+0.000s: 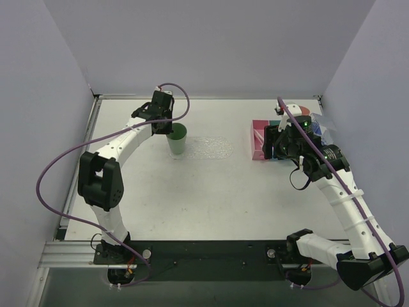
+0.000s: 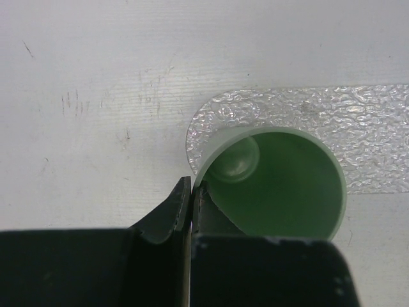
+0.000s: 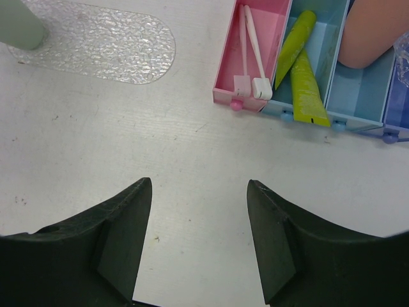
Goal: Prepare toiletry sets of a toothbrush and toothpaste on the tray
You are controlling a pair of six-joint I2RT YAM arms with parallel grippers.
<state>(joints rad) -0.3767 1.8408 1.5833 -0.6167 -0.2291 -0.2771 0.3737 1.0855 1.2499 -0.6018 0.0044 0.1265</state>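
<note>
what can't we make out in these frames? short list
- Top view: right arm covers most of the bins; contents mostly unreadable.
- Right wrist view: salmon cup cut off by the top edge; clear crinkly item in the rightmost bin cut off by the right edge, unidentifiable.
- Left wrist view: left gripper hides the green cup's near wall; cup resting on the tray or lifted, unclear.

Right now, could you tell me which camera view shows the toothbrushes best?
The right wrist view: two toothbrushes lie side by side in the pink bin, unobstructed. The top external view shows only part of that bin, with a toothbrush handle discernible. The left wrist view shows neither.
</note>
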